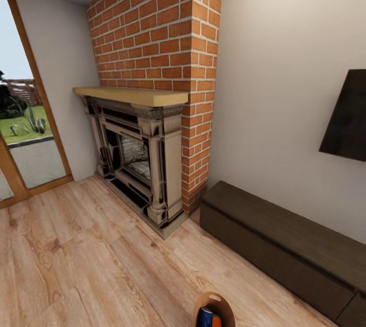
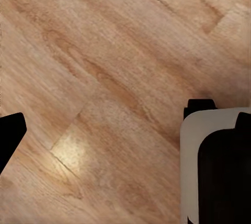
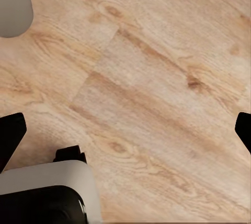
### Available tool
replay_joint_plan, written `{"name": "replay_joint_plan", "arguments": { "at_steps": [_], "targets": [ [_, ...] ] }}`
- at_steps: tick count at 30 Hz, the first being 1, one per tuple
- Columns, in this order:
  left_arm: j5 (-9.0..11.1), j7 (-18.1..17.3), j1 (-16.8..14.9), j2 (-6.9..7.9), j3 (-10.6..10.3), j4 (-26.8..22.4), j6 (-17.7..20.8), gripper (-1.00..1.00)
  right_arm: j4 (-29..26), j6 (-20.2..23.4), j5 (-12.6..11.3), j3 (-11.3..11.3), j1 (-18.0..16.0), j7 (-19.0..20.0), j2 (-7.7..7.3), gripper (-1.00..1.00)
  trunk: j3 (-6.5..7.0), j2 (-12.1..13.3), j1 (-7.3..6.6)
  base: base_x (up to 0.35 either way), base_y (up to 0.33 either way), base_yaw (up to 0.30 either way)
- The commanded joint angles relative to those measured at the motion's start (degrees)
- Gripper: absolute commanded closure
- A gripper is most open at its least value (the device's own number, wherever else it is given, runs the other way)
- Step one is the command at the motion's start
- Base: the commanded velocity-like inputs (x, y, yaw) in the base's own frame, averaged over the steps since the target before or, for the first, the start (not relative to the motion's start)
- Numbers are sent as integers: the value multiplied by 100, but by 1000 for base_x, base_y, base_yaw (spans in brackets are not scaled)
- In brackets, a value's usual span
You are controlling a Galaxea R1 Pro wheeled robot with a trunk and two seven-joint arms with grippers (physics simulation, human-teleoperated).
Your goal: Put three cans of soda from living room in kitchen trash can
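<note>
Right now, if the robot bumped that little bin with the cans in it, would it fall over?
Maybe. The bin looks small and slim, so a push near its rim could tip it. The blue can and orange can sit low inside, which probably steadies it a bit. On the smooth wooden floor it might slide rather than topple.

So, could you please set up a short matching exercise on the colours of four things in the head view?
Things:
1. chimney
2. bench
3. mantel shelf
4. can on the left in the pail

Colours:
a. blue
b. dark brown
c. red brick
d. pale yellow wood

Pairs: 1-c, 2-b, 3-d, 4-a
</note>
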Motion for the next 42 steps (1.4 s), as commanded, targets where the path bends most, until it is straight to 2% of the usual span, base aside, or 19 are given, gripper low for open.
{"name": "replay_joint_plan", "arguments": {
  "at_steps": [1,19,20,25,27,30,31,32,33,37,40,42],
  "targets": [
    [2,-1,0,3,1,-6,-18,-100,0,0,1,1,27,0,6,-100,19,42,-23,0,0,0],
    [14,-3,0,14,0,-20,-187,-100,1,-3,13,1,217,27,-17,-100,342,764,-418,0,0,0],
    [32,-5,0,135,58,-20,-191,-100,1,-8,17,1,274,29,-27,-100,360,804,-440,0,0,0],
    [150,-33,0,433,272,-17,-199,-100,1,-14,22,1,416,113,-41,-100,449,1004,-550,0,0,0],
    [187,-127,0,518,340,-13,-201,-100,1,-16,28,1,501,292,-65,-100,485,1084,-594,0,0,0],
    [199,-236,0,551,366,-10,-200,-100,1,-16,26,1,550,413,-103,-100,539,1205,-660,0,0,0],
    [199,-435,0,574,383,-3,-188,-100,1,-17,18,1,583,500,-155,-100,557,1245,-682,0,0,0],
    [199,-435,0,574,383,-3,-188,-100,1,-17,18,1,583,500,-155,-100,575,1285,-704,0,0,0],
    [199,-818,0,588,390,3,-159,-100,1,-20,12,1,622,556,-207,-100,593,1325,-726,0,0,0],
    [204,-1303,0,603,407,15,-122,-100,1,-24,6,1,680,614,-261,-100,665,1485,-813,0,0,0],
    [202,-1392,0,598,415,20,-91,-100,-3,-25,4,1,704,638,-276,-100,719,1606,-879,0,0,0],
    [199,-1259,0,588,417,21,-48,-100,-5,-26,3,1,710,644,-279,-100,755,1686,-923,0,0,0]
  ]
}}
